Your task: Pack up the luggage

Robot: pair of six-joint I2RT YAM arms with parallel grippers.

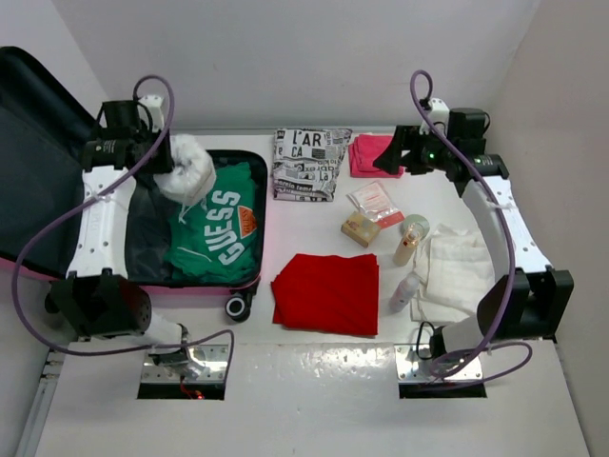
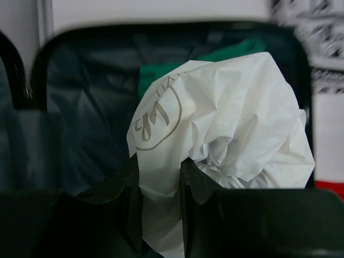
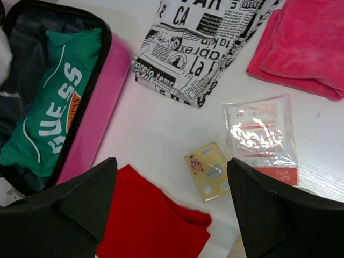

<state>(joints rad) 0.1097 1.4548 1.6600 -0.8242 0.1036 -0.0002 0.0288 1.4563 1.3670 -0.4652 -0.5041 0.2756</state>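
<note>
The left hand pinches a white bag above the open luggage, which lies at the surface's left, a green shirt inside. The right hand hovers spread over the surface.

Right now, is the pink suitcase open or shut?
Open: the suitcase lid is folded back, and a green shirt lies uncovered inside.

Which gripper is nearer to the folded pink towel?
Right. The right gripper hangs open at the right edge of the pink towel. The left gripper is far across the table, over the open luggage, shut on a white bag.
</note>
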